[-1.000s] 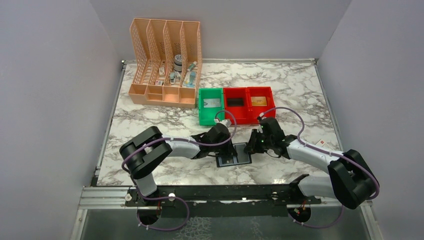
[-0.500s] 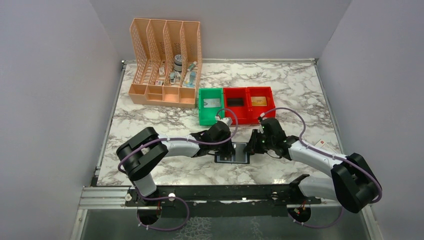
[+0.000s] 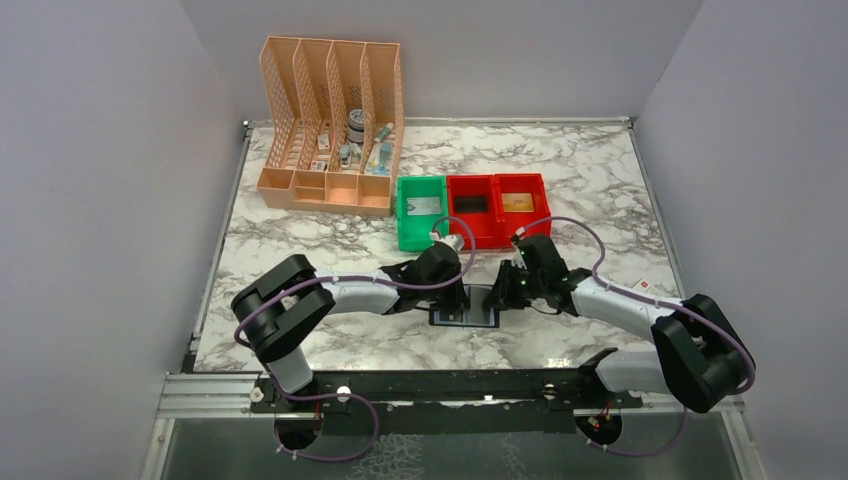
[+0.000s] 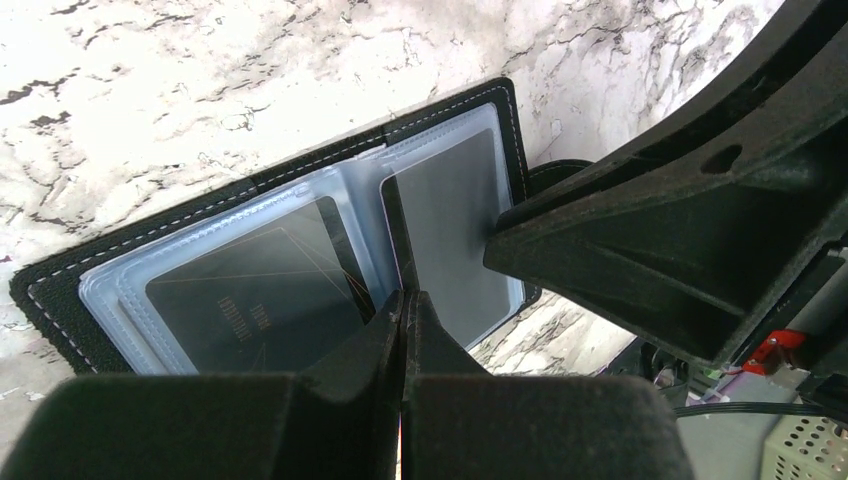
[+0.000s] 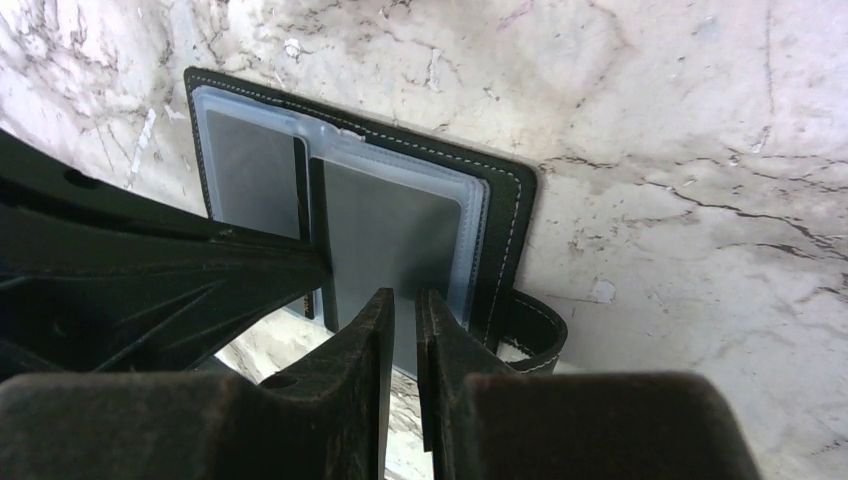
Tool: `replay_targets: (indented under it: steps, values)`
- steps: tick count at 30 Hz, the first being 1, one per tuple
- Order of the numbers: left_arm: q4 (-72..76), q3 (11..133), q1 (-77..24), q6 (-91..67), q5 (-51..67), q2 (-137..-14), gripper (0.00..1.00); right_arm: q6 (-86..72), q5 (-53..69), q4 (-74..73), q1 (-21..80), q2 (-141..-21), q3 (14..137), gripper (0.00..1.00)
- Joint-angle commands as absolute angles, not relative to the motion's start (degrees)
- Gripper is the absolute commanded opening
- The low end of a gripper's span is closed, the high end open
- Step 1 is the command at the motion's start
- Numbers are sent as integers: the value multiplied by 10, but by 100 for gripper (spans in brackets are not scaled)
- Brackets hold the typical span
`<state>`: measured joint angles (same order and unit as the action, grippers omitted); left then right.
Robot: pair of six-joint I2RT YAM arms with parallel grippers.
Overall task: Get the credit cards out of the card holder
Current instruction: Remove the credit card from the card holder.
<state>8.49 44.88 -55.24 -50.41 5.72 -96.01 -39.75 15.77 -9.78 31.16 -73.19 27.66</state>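
Observation:
The card holder (image 3: 466, 308) lies open and flat on the marble between the two arms. Its clear sleeves show in the left wrist view, where the left sleeve holds a dark credit card (image 4: 250, 290) with gold lettering. My left gripper (image 4: 403, 298) is shut, its tips pressing down on the centre fold. My right gripper (image 5: 405, 295) hovers over the near edge of the right-hand grey sleeve (image 5: 390, 230), jaws a narrow slit apart with nothing seen between them. The side tab (image 5: 535, 335) curls out just right of those fingers.
A green bin (image 3: 421, 211) and two red bins (image 3: 472, 209) (image 3: 520, 204) stand behind the card holder; the green one and the right red one hold cards. A peach file organizer (image 3: 331, 130) sits far left. A white card (image 3: 643, 285) lies by the right arm.
Both grippers and the card holder have barely moved. The jaws stand as before.

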Motion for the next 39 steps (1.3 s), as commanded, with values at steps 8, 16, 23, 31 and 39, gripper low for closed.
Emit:
replay_targets:
  steps: [8, 16, 23, 31, 39]
  values:
    - [161, 413, -554, -543, 78, -957, 22, -418, 105, -90, 313, -746, 237, 16]
    - [177, 411, -554, -551, 86, -954, 16, -420, 106, -83, 313, -746, 229, 16]
    - [183, 415, -551, -553, 93, -951, 0, -419, 114, -75, 313, -729, 225, 16]
    - [180, 407, -550, -554, 82, -942, 0, -417, 94, -86, 312, -727, 228, 16]
    - [143, 405, -549, -542, 51, -918, 0, -413, 85, -93, 313, -724, 231, 16]
